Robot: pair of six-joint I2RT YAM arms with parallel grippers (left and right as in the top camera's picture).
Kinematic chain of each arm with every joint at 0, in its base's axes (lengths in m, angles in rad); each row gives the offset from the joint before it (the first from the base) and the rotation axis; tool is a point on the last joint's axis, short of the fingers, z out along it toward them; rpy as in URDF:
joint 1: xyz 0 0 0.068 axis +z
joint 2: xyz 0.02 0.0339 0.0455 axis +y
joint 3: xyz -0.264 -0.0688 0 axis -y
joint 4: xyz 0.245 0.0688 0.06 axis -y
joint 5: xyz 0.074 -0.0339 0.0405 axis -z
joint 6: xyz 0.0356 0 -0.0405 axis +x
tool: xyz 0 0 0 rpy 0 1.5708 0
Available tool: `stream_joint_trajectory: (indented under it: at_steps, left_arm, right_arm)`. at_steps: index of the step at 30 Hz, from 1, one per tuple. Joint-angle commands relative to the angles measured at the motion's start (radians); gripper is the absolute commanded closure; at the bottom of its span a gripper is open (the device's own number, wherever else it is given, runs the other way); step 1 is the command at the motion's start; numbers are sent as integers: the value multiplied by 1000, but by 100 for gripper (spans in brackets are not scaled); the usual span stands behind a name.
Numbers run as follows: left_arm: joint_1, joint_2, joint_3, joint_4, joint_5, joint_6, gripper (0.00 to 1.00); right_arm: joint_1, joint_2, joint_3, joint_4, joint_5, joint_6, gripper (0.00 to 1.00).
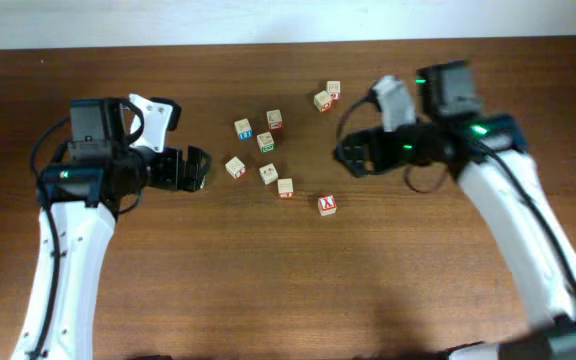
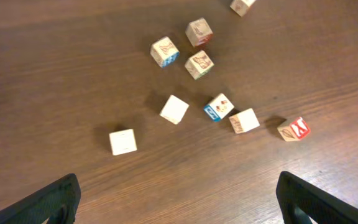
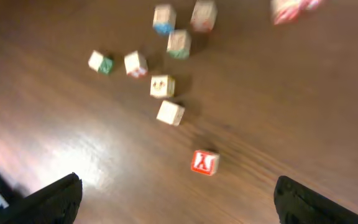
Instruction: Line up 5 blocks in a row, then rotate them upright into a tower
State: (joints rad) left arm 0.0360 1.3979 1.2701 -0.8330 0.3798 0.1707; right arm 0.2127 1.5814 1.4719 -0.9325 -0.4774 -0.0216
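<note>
While the blocks (image 1: 266,143) lie scattered mid-surface (image 1: 268,290) between my arms, cubes with no long axis, the X block (image 1: 327,205) sits apart on my side, red letter up. My left and right jaws stand spread wide, empty, both pointing inward at the cluster.

Nine letter blocks (image 1: 265,142) are counted from overhead: seven clustered ahead of the left gripper (image 1: 194,168) and two just beside the right gripper (image 1: 347,152). A tenth is possibly shown in the wrist views. One X block (image 1: 327,205) is counted.
</note>
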Motion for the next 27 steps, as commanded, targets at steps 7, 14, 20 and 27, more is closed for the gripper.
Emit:
stream_joint_trajectory:
  at_steps: [7, 14, 20, 27]
  left_arm:
    - [-3, 56, 23, 2, 50, -9, 1]
    - [-3, 56, 23, 2, 50, -9, 1]
    - [-3, 56, 23, 2, 50, -9, 1]
    - [-3, 56, 23, 2, 50, -9, 1]
  right_arm:
    - [50, 298, 19, 111, -48, 90, 10]
    - [142, 352, 19, 56, 268, 257, 28]
    - [257, 373, 16, 49, 456, 301, 39]
    - [293, 437, 14, 45, 471, 320, 58]
